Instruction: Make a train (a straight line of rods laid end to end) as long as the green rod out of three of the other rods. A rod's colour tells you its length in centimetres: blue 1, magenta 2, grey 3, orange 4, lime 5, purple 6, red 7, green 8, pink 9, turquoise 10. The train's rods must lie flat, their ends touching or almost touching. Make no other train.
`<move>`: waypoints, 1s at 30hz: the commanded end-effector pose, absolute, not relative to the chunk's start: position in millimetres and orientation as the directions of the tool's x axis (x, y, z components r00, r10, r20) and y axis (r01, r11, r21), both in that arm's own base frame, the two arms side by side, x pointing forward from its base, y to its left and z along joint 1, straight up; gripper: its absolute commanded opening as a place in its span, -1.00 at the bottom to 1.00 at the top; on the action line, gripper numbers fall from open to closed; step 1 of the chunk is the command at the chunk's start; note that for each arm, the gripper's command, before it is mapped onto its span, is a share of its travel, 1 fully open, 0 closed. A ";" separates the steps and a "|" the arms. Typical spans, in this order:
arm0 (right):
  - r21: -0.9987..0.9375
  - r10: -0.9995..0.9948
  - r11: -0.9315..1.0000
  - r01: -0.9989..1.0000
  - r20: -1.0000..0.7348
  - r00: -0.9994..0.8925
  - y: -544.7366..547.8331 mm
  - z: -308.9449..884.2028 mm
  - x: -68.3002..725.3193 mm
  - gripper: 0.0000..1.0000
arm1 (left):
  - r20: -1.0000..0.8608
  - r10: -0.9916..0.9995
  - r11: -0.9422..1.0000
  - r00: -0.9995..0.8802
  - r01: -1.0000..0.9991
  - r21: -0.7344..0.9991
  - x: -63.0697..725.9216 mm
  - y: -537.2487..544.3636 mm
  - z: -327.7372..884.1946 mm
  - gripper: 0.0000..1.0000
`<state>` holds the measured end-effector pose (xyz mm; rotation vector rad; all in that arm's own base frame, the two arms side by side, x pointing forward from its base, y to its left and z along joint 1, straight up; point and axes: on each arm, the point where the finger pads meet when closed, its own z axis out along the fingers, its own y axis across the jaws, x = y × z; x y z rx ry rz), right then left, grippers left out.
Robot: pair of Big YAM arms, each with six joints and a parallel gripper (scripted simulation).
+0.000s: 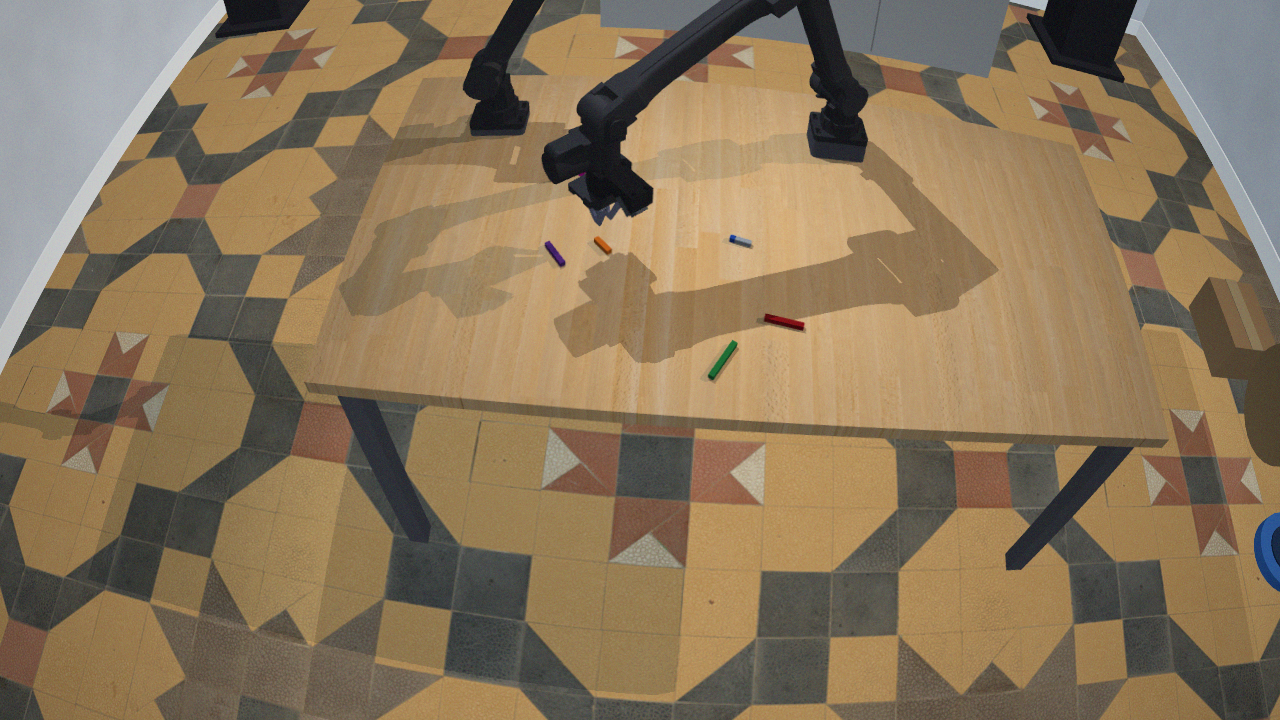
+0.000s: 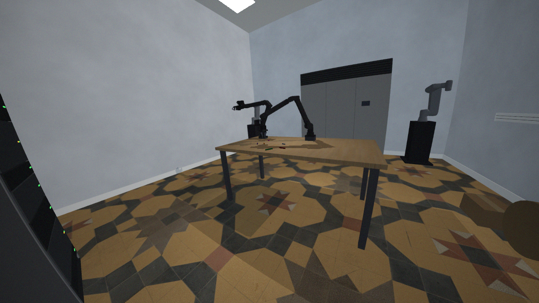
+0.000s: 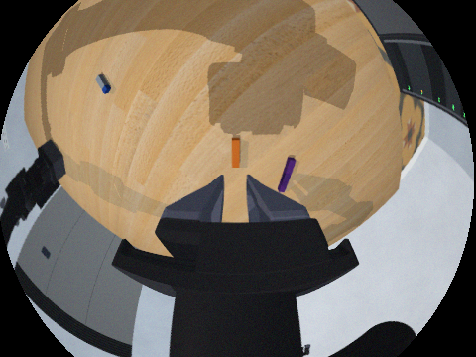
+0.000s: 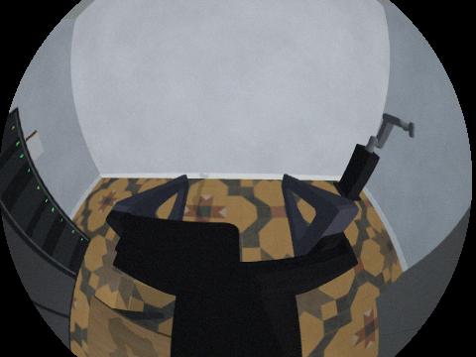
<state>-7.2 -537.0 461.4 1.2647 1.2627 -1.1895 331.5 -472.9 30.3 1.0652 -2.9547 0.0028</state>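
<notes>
The green rod [image 1: 722, 359] lies flat near the table's front edge, with the red rod [image 1: 784, 321] just behind it. The orange rod [image 1: 602, 244] [image 3: 236, 152] and the purple rod [image 1: 554, 253] [image 3: 286, 174] lie side by side, apart, at mid-left. The blue rod [image 1: 733, 240] [image 3: 105, 86] lies end to end with the grey rod farther right. My left gripper [image 1: 610, 213] [image 3: 235, 179] hangs above the table just behind the orange rod, in line with it. Its fingers are nearly shut, with only bare wood in the narrow gap. My right gripper [image 4: 235, 179] [image 2: 233, 108] is open and empty, held high beyond the table's edge.
The wooden table [image 1: 895, 376] carries both arm bases at its back edge. The left arm reaches in low from the back right and casts broad shadows over the middle. A cardboard box [image 1: 1233, 313] stands on the floor at the right.
</notes>
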 end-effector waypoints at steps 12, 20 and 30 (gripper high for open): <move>0.000 0.000 -0.023 1.000 -1.000 0.000 -544.7 500.5 -12.7 1.00 | 0.001 -0.638 0.770 -0.770 -0.638 -0.024 334.1 -487.7 30.1 -0.53; 0.000 0.000 -0.023 1.000 -1.000 0.000 -544.7 500.5 -12.7 1.00 | -0.001 -0.638 0.770 -0.770 -0.638 0.003 327.1 -478.0 13.1 -0.53; 0.000 0.000 -0.023 1.000 -1.000 0.000 -544.7 500.5 -12.7 1.00 | -0.001 -0.638 0.770 -0.770 -0.638 0.003 326.7 -478.2 2.0 -0.53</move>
